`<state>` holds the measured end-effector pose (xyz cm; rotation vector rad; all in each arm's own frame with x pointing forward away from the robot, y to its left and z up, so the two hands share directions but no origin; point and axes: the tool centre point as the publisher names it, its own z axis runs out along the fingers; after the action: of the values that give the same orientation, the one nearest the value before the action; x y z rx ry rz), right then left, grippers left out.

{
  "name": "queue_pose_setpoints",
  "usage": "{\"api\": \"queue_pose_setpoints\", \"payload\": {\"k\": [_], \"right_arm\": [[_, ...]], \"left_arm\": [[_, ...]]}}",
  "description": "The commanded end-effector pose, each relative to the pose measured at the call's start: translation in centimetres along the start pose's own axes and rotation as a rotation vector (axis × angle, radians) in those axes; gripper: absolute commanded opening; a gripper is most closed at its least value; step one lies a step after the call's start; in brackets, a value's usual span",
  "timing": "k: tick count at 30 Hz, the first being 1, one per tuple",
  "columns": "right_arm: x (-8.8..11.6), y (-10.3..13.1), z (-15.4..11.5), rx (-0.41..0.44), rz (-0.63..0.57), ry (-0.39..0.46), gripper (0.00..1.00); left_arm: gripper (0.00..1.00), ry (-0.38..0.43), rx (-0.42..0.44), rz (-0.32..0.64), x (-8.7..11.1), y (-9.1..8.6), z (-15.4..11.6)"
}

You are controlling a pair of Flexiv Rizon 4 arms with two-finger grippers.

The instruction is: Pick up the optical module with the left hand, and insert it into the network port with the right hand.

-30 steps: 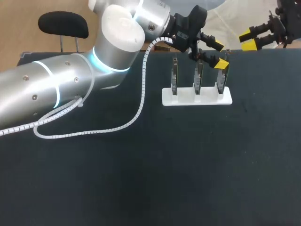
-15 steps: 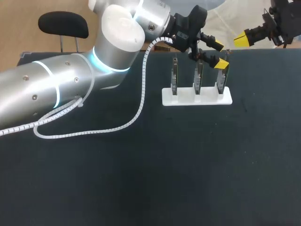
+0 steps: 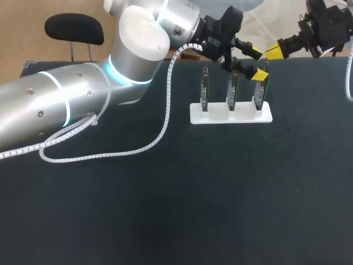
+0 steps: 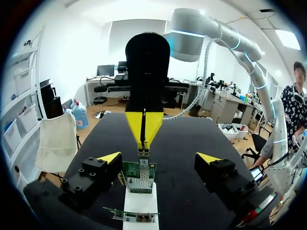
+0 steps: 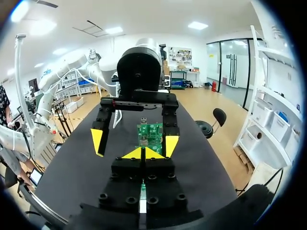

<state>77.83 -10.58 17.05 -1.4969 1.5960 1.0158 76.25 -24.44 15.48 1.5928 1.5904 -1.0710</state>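
A white stand (image 3: pixel 231 113) at the table's far side holds three upright circuit boards. My left gripper (image 3: pixel 256 63) hangs open over the rightmost board (image 3: pixel 259 91). In the left wrist view this gripper (image 4: pixel 159 158) straddles the green board (image 4: pixel 139 176), which has a small silver part (image 4: pixel 143 154) on its top edge; neither finger touches it. My right gripper (image 3: pixel 274 51) is shut just right of the stand. Its joined yellow tips (image 4: pixel 144 125) point down at that silver part. From the right wrist, my right gripper (image 5: pixel 142 153) faces the green board (image 5: pixel 150 134) between the left fingers (image 5: pixel 98 141). I see nothing held in either gripper.
A white coiled cable (image 3: pixel 138 148) from the left arm trails on the black table (image 3: pixel 193 210). The middle board (image 4: pixel 132 215) stands close under the left wrist, and the left arm (image 3: pixel 83 94) spans the table's back left.
My right gripper has shut and moved left toward the stand and the left gripper. The left arm and the boards have stayed where they were.
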Motion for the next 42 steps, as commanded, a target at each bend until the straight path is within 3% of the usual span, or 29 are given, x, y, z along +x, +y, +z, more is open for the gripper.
{"api": "queue_pose_setpoints", "payload": {"k": [1, 42], "right_arm": [[0.0, -0.2, 0.1, -0.003, 0.002, 0.002, 0.00], [2.5, -0.3, 1.1, -0.015, 0.072, 0.040, 0.00]], "left_arm": [[1.00, 0.002, 0.003, 0.001, 0.0, 0.1, 0.0], [1.00, 0.002, 0.003, 0.001, 0.0, 0.1, 0.0]]}}
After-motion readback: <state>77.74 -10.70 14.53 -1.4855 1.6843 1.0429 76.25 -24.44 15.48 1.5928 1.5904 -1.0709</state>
